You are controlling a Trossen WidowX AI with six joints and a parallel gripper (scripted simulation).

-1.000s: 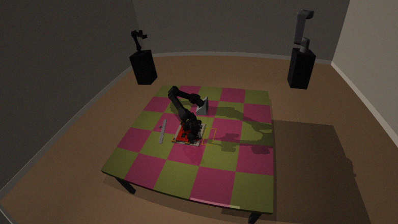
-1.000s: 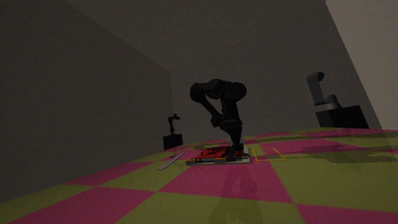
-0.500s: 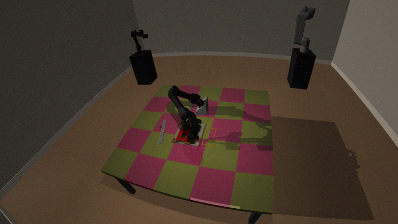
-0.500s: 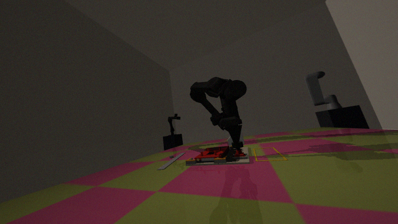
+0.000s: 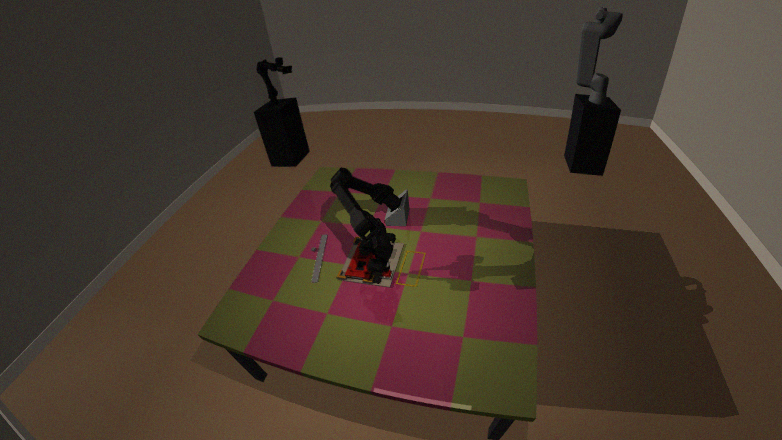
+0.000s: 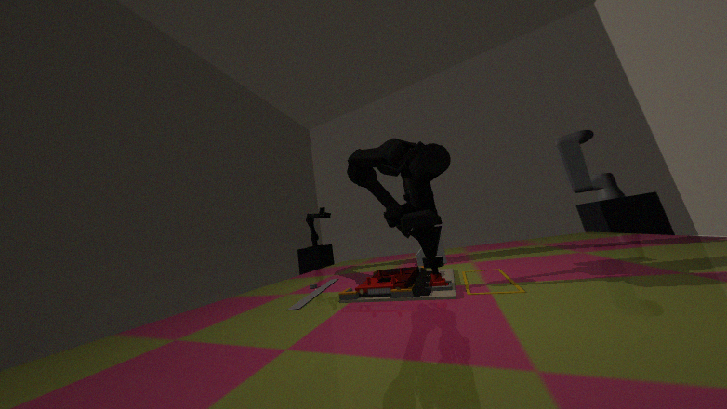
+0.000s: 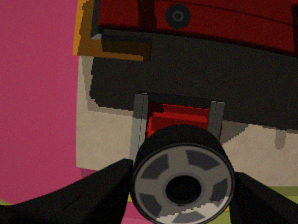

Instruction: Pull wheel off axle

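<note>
The wheel (image 7: 184,159) has a black tyre and a grey spoked face around a dark hub hole. My gripper (image 5: 377,278) (image 6: 433,270) (image 7: 182,176) is shut on the wheel, with one finger on each side of the tyre, over the right part of the pale base plate (image 5: 399,252) (image 6: 449,294) (image 7: 95,150). The upright axle is hidden below the wheel, and I cannot tell whether the wheel is still around it. The marked area, a yellow outline (image 5: 421,269) (image 6: 495,293), lies on the table just right of the plate in the top and exterior views.
A red assembly (image 5: 356,268) (image 6: 373,286) (image 7: 220,25) stands on the plate beside my gripper. A grey strip (image 5: 319,258) (image 6: 313,295) lies left of the plate. A grey wedge-shaped block (image 5: 401,214) stands behind. Two other arms stand on dark pedestals beyond the table.
</note>
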